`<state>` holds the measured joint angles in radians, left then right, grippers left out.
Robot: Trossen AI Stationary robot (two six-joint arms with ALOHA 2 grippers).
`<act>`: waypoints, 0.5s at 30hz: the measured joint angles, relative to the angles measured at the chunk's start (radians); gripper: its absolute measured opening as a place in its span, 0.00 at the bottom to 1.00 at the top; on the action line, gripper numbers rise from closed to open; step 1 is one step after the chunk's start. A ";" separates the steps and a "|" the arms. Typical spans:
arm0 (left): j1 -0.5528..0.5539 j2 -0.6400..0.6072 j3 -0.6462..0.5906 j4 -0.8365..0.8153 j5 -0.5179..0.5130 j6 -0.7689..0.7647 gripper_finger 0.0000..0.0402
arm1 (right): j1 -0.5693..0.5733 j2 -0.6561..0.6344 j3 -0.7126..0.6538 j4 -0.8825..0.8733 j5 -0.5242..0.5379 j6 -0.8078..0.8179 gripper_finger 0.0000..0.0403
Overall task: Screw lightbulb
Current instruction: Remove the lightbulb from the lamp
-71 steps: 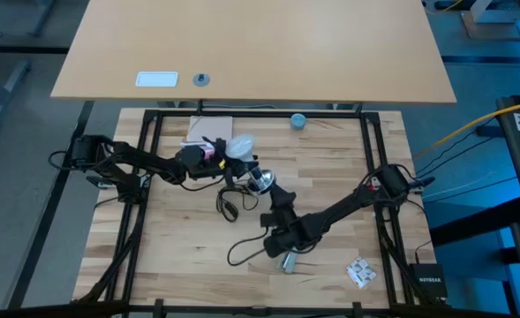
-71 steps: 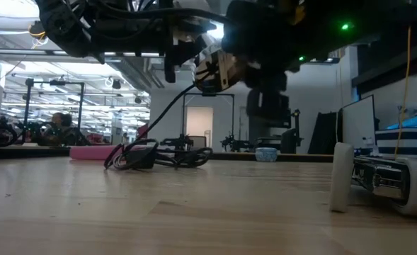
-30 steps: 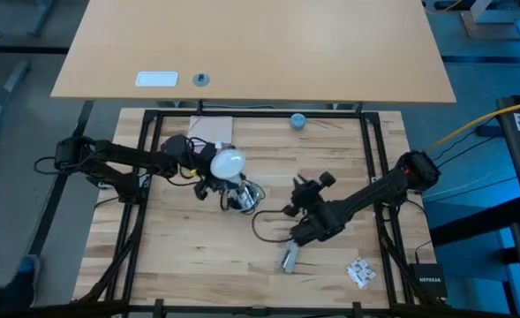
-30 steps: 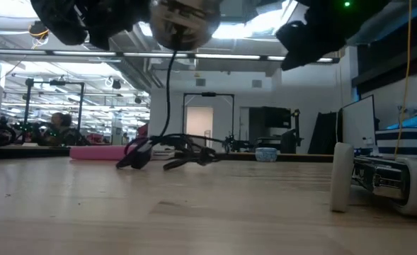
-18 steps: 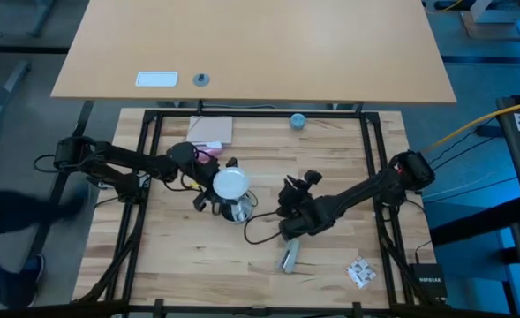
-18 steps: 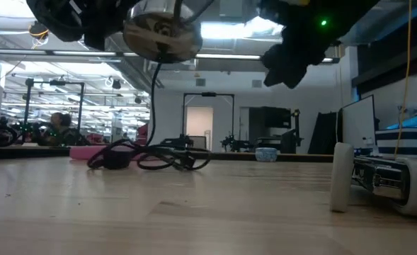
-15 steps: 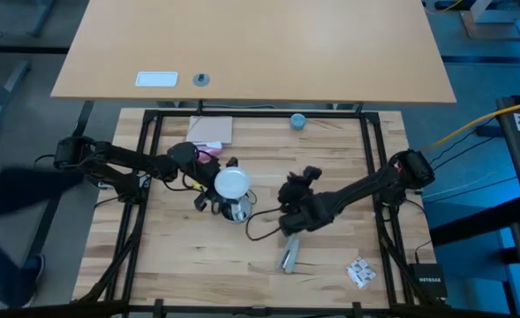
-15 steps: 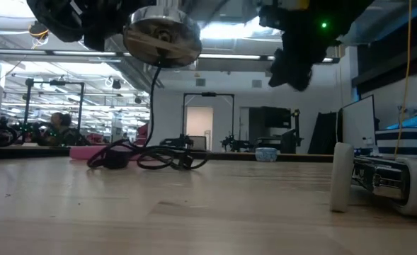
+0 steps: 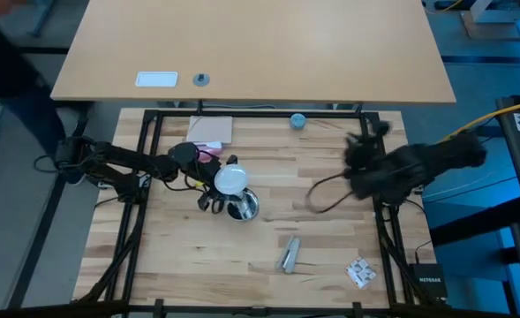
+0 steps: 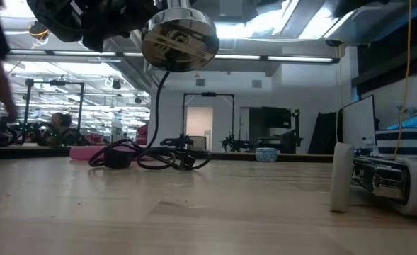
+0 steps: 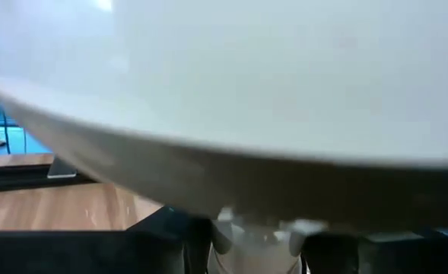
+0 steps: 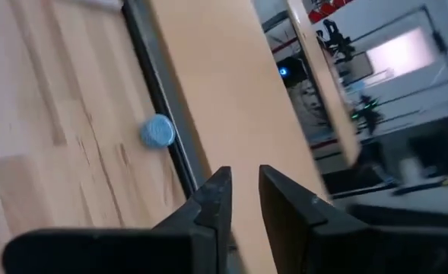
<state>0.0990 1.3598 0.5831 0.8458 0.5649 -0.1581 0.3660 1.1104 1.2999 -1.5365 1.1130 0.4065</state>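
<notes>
My left gripper [image 9: 217, 183] is shut on the white frosted lightbulb [image 9: 231, 179] over the table's middle left. The bulb fills the left wrist view [image 11: 231, 91]. A shiny round metal disc [image 9: 243, 208] sits under the bulb and is lifted too; the low view shows its underside [image 10: 178, 39]. A black cord [image 10: 156, 99] hangs from the disc down to a coil on the table [image 10: 141, 157]. My right gripper [image 9: 358, 146] is near the table's right edge, away from the bulb. It is empty, with a narrow gap between its fingers [image 12: 243, 186]. My left gripper pinches the bulb's neck below the white globe [image 9: 224, 181] between its two fingers, coming roughly level from the table's left. The bulb is lifted clear of the table, globe up. The metal disc hangs below it and the cord trails slack to the table.
A small blue round object [image 9: 298, 121] lies at the far edge and shows in the right wrist view [image 12: 157, 131]. A pale pad [image 9: 212, 130] lies far left. A grey metal piece [image 9: 289, 254] and a small packet [image 9: 360, 272] lie near right. A person passes at far left [image 9: 12, 53].
My right gripper has swung away from the lamp, from the table's middle toward its right and far edge. My left gripper has moved toward the near edge and turned with the bulb. The disc under it has shifted and tipped a little, still clear of the table.
</notes>
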 joint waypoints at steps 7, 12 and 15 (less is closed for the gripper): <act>0.000 0.000 0.000 0.000 -0.001 0.006 0.39 | 0.000 -0.430 -0.450 0.425 -0.016 0.108 0.18; 0.000 0.000 0.000 0.001 -0.004 0.005 0.39 | 0.000 -0.611 -0.870 1.094 -0.139 -0.040 0.18; 0.000 0.000 0.000 0.002 -0.004 0.008 0.39 | 0.000 -0.628 -1.079 1.527 -0.251 -0.138 0.18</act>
<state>0.0988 1.3602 0.5831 0.8474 0.5606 -0.1497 0.3660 0.4827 0.2204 -0.0095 0.8625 0.2689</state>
